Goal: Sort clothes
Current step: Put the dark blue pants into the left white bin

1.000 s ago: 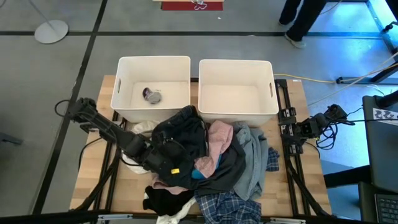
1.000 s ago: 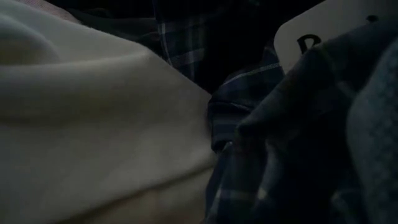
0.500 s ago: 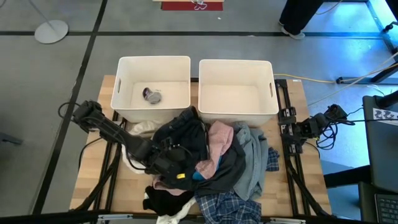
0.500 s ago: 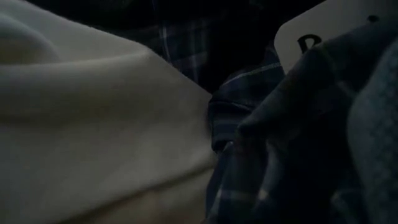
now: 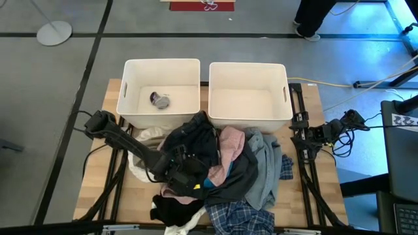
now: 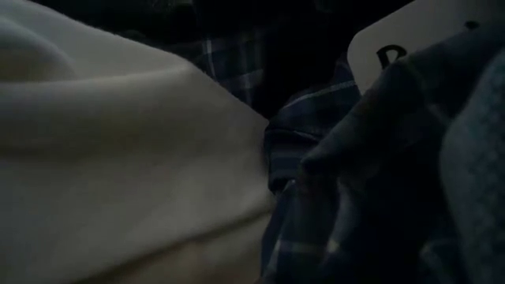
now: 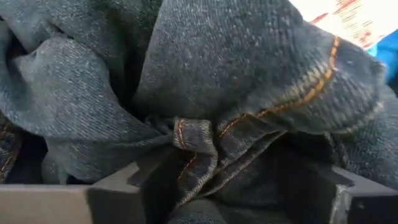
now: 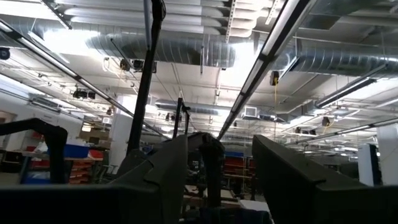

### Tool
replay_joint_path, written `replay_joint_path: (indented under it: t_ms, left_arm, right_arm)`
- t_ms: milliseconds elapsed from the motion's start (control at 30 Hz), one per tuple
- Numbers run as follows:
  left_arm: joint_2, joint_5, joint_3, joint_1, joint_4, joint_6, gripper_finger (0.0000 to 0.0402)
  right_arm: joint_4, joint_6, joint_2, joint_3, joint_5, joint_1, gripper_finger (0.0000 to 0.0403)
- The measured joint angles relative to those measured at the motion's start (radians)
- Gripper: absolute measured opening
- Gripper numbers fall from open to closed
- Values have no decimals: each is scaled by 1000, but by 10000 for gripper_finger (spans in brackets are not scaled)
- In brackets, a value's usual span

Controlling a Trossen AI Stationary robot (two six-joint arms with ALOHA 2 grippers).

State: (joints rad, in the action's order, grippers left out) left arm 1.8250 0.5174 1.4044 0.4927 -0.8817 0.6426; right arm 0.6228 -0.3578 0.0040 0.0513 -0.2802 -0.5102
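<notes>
The clothes lie in a heap (image 5: 225,173) on the wooden table in front of two white bins: dark denim (image 5: 193,140), pink (image 5: 230,149), grey-blue, plaid (image 5: 238,219), black and white pieces. My left gripper (image 5: 191,177) reaches in from the table's left and sits low in the heap, open, with a bunched fold of dark denim (image 7: 249,74) filling the gap between its fingers (image 7: 230,186). My right gripper (image 5: 318,134) waits folded back at the table's right edge, pointing up at the ceiling, open and empty (image 8: 217,180). My left gripper comes at the dark denim slanting down from the table's left. A fold with orange stitching and a belt loop (image 7: 193,140) lies between the two open fingers, and cloth rests against the left finger (image 7: 93,196) and the right finger (image 7: 367,196). The garment lies on the heap.
The left bin (image 5: 130,98) holds one small grey item (image 5: 160,100); the right bin (image 5: 285,98) stands beside it. White cloth (image 6: 118,158) and plaid cloth (image 6: 371,181) lie right in front of the low camera. A person's legs (image 5: 313,16) show beyond the table.
My left gripper has sunk and moved toward the table's right and near edge, deeper into the heap onto the dark denim. The heap around it has barely shifted.
</notes>
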Motion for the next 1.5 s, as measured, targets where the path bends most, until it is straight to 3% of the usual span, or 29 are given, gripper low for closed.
replay_joint_path:
  t_ms: [300,567,767,1267,1500]
  left_arm:
    - [13,102,-5,19,-6,-70,118]
    - [12,111,-5,21,-7,-152,31]
    - [-12,123,16,34,-45,-168,30]
    - [-179,296,139,97,-266,-173,29]
    - [-226,397,214,98,-263,-214,29]
  right_arm:
    - [-14,14,0,0,-27,0,182]
    - [-21,13,0,0,-86,0,182]
    - [-19,13,0,0,-103,0,182]
    - [-12,18,0,0,-113,0,182]
    - [4,21,0,0,-121,0,182]
